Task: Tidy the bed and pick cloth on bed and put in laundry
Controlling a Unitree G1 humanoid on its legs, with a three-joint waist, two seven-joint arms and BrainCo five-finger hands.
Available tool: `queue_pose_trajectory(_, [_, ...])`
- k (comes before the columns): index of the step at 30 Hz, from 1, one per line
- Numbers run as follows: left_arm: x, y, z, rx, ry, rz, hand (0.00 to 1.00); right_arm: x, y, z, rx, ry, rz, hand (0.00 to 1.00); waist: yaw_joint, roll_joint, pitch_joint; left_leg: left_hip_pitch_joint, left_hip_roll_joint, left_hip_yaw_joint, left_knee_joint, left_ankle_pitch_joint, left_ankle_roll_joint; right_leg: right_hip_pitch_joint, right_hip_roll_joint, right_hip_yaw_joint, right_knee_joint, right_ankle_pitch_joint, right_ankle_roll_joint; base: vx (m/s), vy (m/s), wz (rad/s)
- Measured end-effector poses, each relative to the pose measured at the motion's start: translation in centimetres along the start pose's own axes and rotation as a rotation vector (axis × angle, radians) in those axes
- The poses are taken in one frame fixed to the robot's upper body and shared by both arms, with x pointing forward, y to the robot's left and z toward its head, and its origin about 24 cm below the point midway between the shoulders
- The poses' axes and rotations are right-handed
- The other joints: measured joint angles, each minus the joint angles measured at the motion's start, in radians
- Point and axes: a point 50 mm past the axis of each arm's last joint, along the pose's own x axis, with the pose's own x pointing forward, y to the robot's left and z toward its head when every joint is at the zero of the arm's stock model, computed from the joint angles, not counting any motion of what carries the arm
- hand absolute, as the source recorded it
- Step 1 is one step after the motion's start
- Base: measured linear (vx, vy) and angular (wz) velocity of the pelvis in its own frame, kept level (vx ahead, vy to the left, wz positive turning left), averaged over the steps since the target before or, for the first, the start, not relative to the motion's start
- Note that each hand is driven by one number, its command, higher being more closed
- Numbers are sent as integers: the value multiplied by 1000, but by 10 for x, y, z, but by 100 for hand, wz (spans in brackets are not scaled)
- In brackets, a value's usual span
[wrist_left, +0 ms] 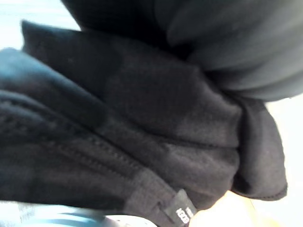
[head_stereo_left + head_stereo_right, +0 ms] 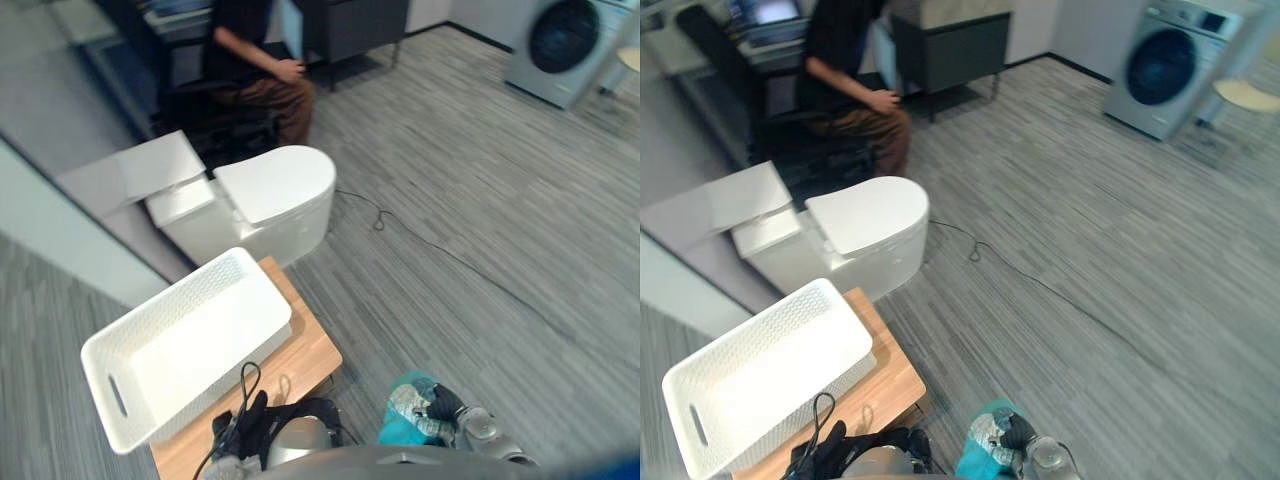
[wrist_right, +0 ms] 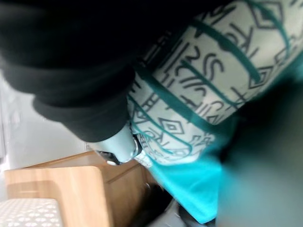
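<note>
My right hand [image 2: 450,410] clutches teal patterned cloth [image 2: 402,432], bound for the near-left white perforated plastic basket [image 2: 190,340]; left hand [image 1: 236,47] against black fabric garment [image 1: 142,142], grip can't tell.

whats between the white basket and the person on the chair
A white rounded unit stands between the basket and the person, in both eye views.

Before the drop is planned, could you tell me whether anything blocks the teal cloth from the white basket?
Only the black cloth sits between the teal cloth in the right hand and the white basket, whose open top is empty.
</note>
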Motion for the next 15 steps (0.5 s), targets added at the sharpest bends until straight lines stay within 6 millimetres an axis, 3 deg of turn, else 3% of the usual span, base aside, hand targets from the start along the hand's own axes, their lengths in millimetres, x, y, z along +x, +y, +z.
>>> queue_pose_trajectory(1, [1,2,1,13,-2,-1,100,-1,1,-2,20,3,-8,100,1,-9,4,11,-22,-51,6,0,-4,8,-1,57,-29,8,11,206,-153,181])
queue_pose_trajectory(2, [1,7,2,13,-4,8,100,-1,3,-4,29,16,-3,100,11,-47,2,27,-56,-90,6,-3,-19,13,-31,90,-113,59,22,209,-232,177])
queue_pose_trajectory(3, [2,12,3,7,-8,23,100,0,6,-5,38,31,12,100,42,-77,5,27,-81,-105,8,-13,-40,25,-71,97,-163,83,39,151,-224,123])
queue_pose_trajectory(4, [2,12,2,7,-5,23,100,0,7,-6,48,39,16,100,55,-78,2,28,-77,-100,7,-25,-54,45,-70,83,-194,81,38,71,-228,74])
queue_pose_trajectory(5, [0,12,-1,1,-6,26,100,1,8,-6,54,45,27,100,63,-74,-2,8,-35,26,26,-52,-58,77,-68,29,-268,81,37,27,-179,73])
queue_pose_trajectory(6, [-1,14,-6,-9,4,32,100,2,6,-2,50,41,30,100,50,-67,-1,-14,18,162,68,-58,-59,97,-64,-33,-310,96,32,6,-145,81])
queue_pose_trajectory(8, [-3,8,-9,-34,1,22,100,0,0,-8,52,67,18,100,29,-36,6,-52,63,296,115,-66,-69,97,-65,-82,-326,106,36,1,-25,87])
queue_pose_trajectory(10, [-6,8,-13,-47,-4,27,100,0,-1,-7,62,65,12,100,28,-27,6,-79,75,337,148,-82,-59,93,-74,-107,-326,108,39,71,73,44])
queue_pose_trajectory(12, [-7,10,-15,-37,-6,28,100,2,5,-5,91,59,25,100,49,-36,4,-78,65,332,167,-102,-50,107,-87,-118,-326,106,49,121,79,4])
queue_pose_trajectory(15, [-5,15,-12,16,-22,10,100,2,9,-6,103,74,48,100,47,-63,0,-75,26,298,144,-94,-38,114,-109,-150,-311,95,67,92,54,38])
